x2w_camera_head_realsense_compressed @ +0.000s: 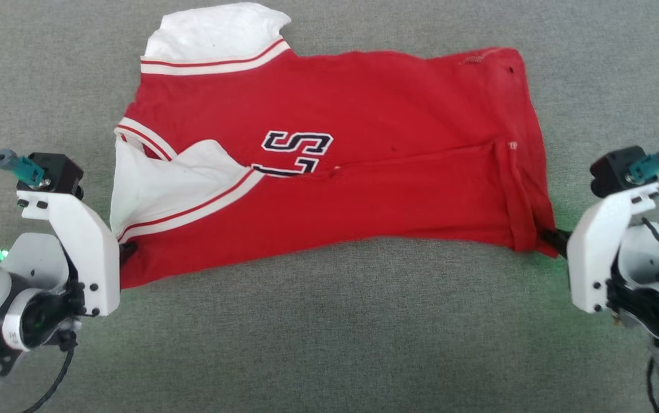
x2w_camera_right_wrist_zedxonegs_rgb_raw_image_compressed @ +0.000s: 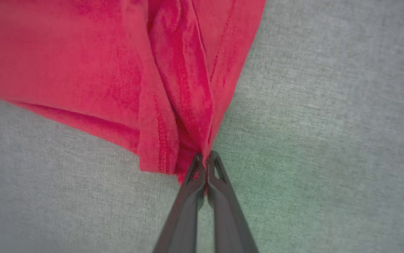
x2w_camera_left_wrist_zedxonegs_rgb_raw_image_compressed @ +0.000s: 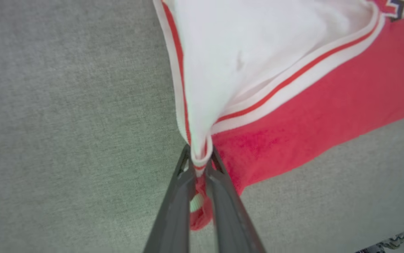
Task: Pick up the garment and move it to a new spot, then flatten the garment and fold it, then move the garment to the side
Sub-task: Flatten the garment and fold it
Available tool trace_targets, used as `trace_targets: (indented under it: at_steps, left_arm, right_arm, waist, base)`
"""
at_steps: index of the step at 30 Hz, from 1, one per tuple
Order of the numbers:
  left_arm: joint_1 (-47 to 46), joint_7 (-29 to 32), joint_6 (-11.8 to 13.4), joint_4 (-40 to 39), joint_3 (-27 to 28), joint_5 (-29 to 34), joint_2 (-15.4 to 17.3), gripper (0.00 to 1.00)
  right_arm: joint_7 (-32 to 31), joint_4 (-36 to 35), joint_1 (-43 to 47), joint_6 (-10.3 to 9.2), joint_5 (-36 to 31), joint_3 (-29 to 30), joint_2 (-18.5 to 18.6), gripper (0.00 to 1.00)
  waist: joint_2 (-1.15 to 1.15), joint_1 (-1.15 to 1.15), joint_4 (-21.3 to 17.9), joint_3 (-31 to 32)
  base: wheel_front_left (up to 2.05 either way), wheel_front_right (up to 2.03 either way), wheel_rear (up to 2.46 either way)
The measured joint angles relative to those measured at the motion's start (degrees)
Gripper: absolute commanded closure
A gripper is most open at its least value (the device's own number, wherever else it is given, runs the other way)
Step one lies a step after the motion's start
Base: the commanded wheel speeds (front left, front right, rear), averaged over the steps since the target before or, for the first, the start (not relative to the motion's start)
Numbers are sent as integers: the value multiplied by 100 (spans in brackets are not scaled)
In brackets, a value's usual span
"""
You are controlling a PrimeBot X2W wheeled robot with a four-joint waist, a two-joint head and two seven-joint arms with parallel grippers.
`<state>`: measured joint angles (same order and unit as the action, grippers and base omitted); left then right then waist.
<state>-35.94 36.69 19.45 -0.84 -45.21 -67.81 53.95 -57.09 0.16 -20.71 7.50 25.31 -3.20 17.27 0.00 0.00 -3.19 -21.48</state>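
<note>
Head view: the garment (x2w_camera_head_realsense_compressed: 329, 172), a red jersey, lies spread on a grey cloth surface (x2w_camera_head_realsense_compressed: 329, 344) between the two grippers. The left gripper (x2w_camera_head_realsense_compressed: 127, 252) is pinched on the white-trimmed sleeve corner. The right gripper (x2w_camera_head_realsense_compressed: 553, 238) is pinched on the red hem corner. One lengthwise fold seems made; further folding and the move aside look undone. The near edge runs from fingertip to fingertip. Bare surface lies open behind both grippers and beyond the garment.
</note>
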Motion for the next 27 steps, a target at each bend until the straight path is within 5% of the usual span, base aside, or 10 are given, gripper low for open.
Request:
trace_targets:
  at_steps: [13, 22, 24, 25, 26, 27]
  left_arm:
    - [836, -114, 875, -1448, 80, -165, 513, 100]
    - [1311, -363, 808, -1083, -7, -452, 179, 100]
    - [1341, -401, 748, -969, 12, -523, 119, 100]
    - [1348, -436, 746, -911, 25, -555, 89, 83]
    - [1356, -452, 744, -882, 35, -556, 78, 50]
    - [1356, -471, 744, -859, 57, -560, 67, 14]
  right_arm:
    - [-762, -1239, 1085, 0, 232, 552, -67, 100]
    - [-382, -946, 1352, 0, 121, 595, -372, 100]
    - [-185, -843, 1345, 0, 62, 577, -382, 71]
    - [-124, -786, 1329, 1, 45, 563, -386, 47]
    - [-40, -756, 1321, 0, 42, 555, -392, 0]
    - [40, -733, 1313, 0, 36, 566, -402, 0]
  waist:
    - [0, 0, 63, 32]
    - [0, 0, 26, 13]
    - [0, 0, 11, 21]
    - [0, 0, 7, 29]
    - [0, 0, 0, 37]
    - [0, 0, -3, 48]
  base:
    - [0, 0, 0]
    - [0, 0, 0]
    - [0, 0, 0]
    - [0, 0, 0]
    - [0, 0, 0]
    - [0, 0, 0]
